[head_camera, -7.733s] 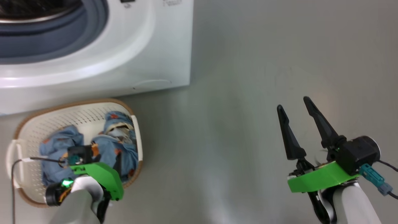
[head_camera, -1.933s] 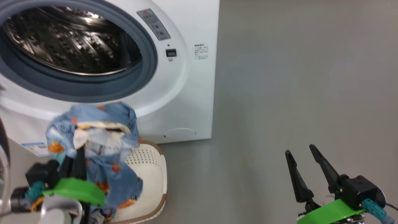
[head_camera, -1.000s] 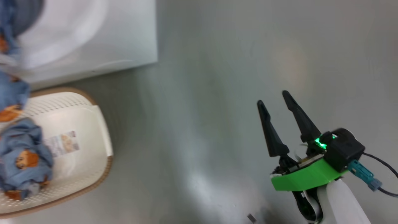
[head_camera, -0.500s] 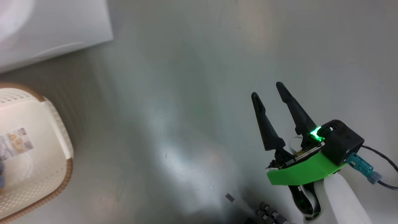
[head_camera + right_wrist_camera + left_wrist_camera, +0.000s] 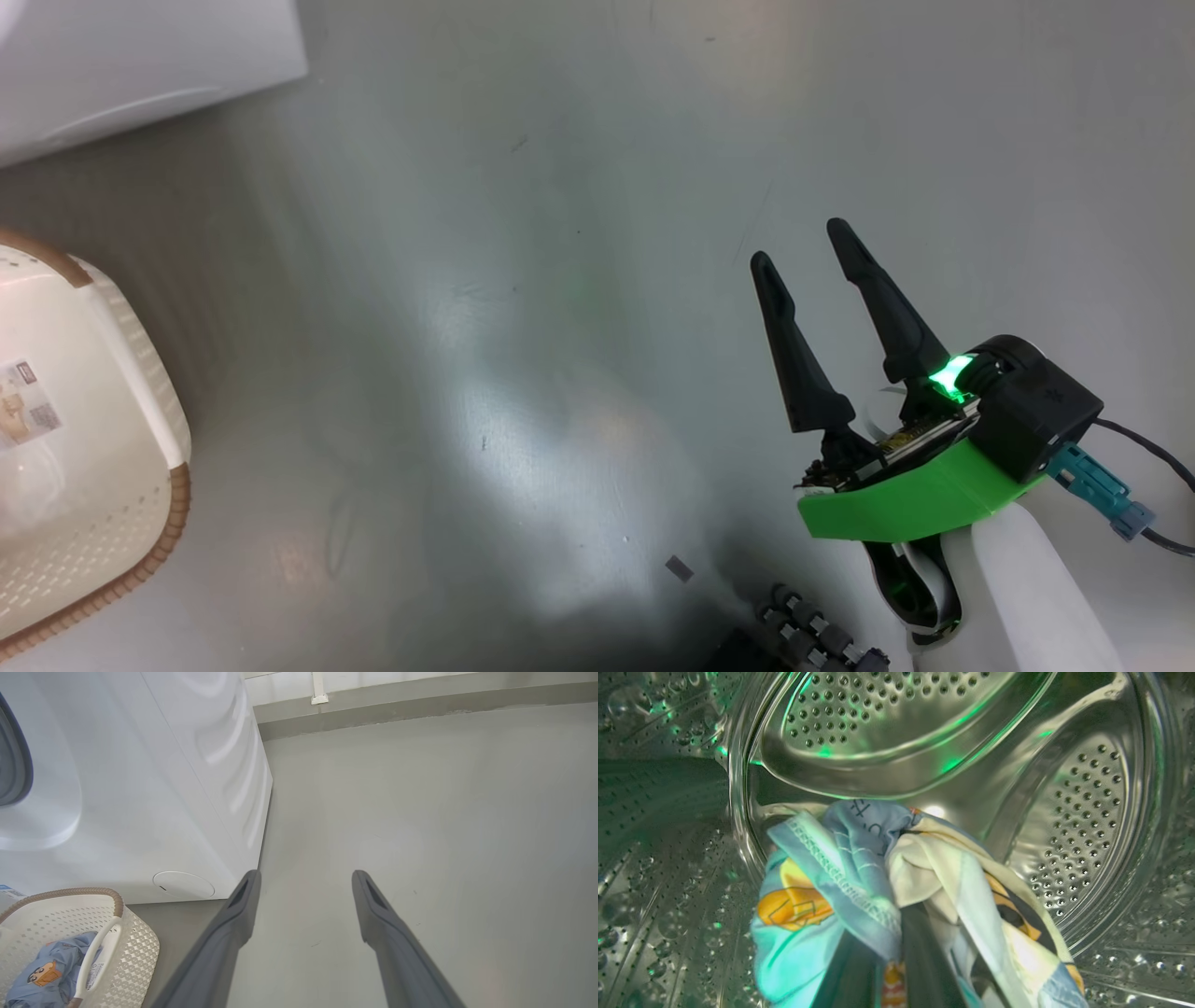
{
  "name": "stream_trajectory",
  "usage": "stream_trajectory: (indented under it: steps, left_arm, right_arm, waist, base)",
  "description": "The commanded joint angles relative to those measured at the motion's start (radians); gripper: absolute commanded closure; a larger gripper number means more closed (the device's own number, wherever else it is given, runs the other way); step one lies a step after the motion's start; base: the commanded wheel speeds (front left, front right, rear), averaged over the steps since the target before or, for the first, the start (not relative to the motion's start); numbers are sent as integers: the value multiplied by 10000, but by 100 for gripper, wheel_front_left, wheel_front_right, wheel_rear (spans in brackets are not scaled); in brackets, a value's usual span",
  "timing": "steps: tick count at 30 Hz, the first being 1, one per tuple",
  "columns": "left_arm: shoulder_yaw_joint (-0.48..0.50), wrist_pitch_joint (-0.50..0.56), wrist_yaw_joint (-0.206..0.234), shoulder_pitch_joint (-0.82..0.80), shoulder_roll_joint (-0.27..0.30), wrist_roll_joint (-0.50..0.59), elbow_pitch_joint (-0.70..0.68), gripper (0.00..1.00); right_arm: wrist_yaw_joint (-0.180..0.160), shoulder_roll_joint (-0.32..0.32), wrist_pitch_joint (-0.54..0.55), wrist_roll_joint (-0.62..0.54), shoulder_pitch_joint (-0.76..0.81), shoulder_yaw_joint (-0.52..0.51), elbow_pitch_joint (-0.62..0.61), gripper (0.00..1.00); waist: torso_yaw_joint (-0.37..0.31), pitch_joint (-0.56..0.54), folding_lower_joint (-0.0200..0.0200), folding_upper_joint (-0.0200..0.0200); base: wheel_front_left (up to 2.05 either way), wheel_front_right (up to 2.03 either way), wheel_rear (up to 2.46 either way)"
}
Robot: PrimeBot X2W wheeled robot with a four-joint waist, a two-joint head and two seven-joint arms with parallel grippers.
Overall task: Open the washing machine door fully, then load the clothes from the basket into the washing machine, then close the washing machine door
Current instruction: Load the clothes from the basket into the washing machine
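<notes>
**1. White, boxy front-loading washing machine** (image 5: 140, 788). It stands on the grey floor (image 5: 560, 280). A small round flap (image 5: 183, 885) sits low on its front. A sliver of grey rubber gasket (image 5: 18, 765) shows at the left edge of the right wrist view. The perforated steel drum (image 5: 1064, 812) surrounds the left wrist view and carries green glints.

**2. First bundle of clothes** (image 5: 859, 858). Light blue and cream fabric with orange-yellow print. It is inside the drum, bunched over the left fingers. Whether it touches the drum wall cannot be told.

**3. Second bundle of clothes** (image 5: 46, 970). Light blue fabric bearing an orange-brown cartoon figure. It lies in the basket, beside the handle.

**4. Small cream-white perforated plastic basket** (image 5: 138, 952). It has a brown woven-look rim, a white side handle (image 5: 96, 952) and a paper label (image 5: 23, 415) on its bottom. It sits on the floor just in front of the washing machine, below the round flap.

**5. Left fingers** (image 5: 924, 961). Two long, dark fingers, reaching into the drum. They are closed tight on the first bundle of clothes, with cloth draped over their tips.

**6. Right fingers** (image 5: 794, 355). A long, dark pair mounted on a green bracket (image 5: 906, 504). They are spread wide and hold nothing. They hang over bare floor to the right of the washing machine, well apart from the basket.
</notes>
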Motion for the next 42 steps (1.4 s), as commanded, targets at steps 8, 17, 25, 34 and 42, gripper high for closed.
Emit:
stream_trajectory:
  steps: [8,17,25,34,42]
  left_arm:
    - [-84,1010,-398,238,225,-436,889,100]
    - [-211,1723,-490,493,5,-699,1372,0]
    - [-362,1400,-325,1012,-269,-737,1467,0]
    - [-444,496,-332,2262,-767,-964,1407,0]
    - [-173,-195,-218,4369,-1251,-1381,157,0]
  right_arm:
    - [88,-8,-74,147,40,310,-135,0]
    - [88,-8,-74,195,-45,281,0,0]
    - [88,-8,-74,56,25,90,121,0]
    - [88,-8,-74,-228,190,-157,219,0]
    - [88,-8,-74,-420,480,-435,370,0]
  waist:
    - [65,141,-1,-1]
    - [97,49,-1,-1]
    - [404,-340,-1,-1]
    - [971,-1096,-1,-1]
    - [1458,-1876,-1,-1]
  base:
    - [0,0,0]
    - [0,0,0]
    - [0,0,0]
    - [0,0,0]
    - [0,0,0]
